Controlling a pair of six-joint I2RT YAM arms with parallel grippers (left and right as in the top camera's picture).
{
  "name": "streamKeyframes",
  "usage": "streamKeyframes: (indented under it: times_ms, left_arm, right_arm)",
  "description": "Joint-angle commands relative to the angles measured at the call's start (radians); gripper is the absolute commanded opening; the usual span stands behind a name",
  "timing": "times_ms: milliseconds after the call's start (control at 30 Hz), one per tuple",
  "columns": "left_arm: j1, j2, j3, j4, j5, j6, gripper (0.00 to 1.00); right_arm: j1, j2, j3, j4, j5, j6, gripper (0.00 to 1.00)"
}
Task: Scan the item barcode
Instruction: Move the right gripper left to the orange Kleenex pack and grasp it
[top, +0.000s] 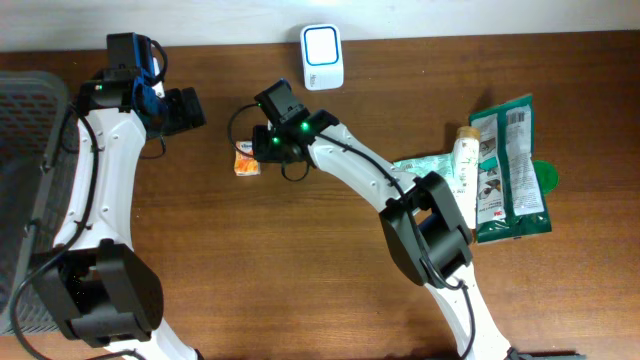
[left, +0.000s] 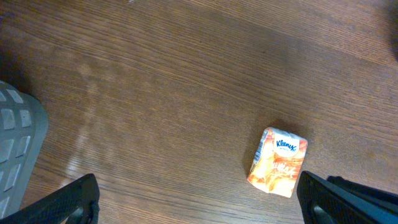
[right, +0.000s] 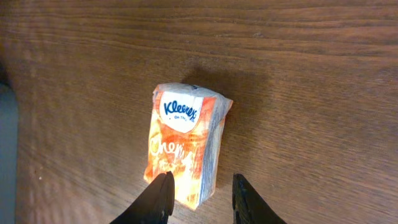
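With the left jaws gaping empty, the right jaws are hanging narrowly parted over one end of the orange Kleenex tissue packet (right: 185, 146) on the wooden worktop (right: 317, 93), probably risking a slipping corner pinch.

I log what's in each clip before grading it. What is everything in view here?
table: one, brown wood, under everything
basket: one, grey, table's left edge
white device: one, white with a pale screen, far edge near centre
tissue pack: one, orange and white, lying flat left of centre
green packets: at least two, apart, right side
tube: one, cream, beside the packets
green disc: one, partly hidden under the packets
left gripper: one, black, open and empty, far left
right gripper: one, black, jaws apart over the tissue pack's end, not clamped
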Motion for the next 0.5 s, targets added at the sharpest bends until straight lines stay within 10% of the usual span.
streamKeyframes:
  times_ms: [0,467]
  left_arm:
    - [0.003,-0.013,-0.001,0.001,0.007,0.008,0.99]
    - [0.003,-0.013,-0.001,0.001,0.007,0.008,0.99]
  right_arm:
    - [0.009,0.038,0.007,0.019,0.034,0.021,0.28]
    - [0.052,0.113,0.007,0.1,0.003,-0.022,0.27]
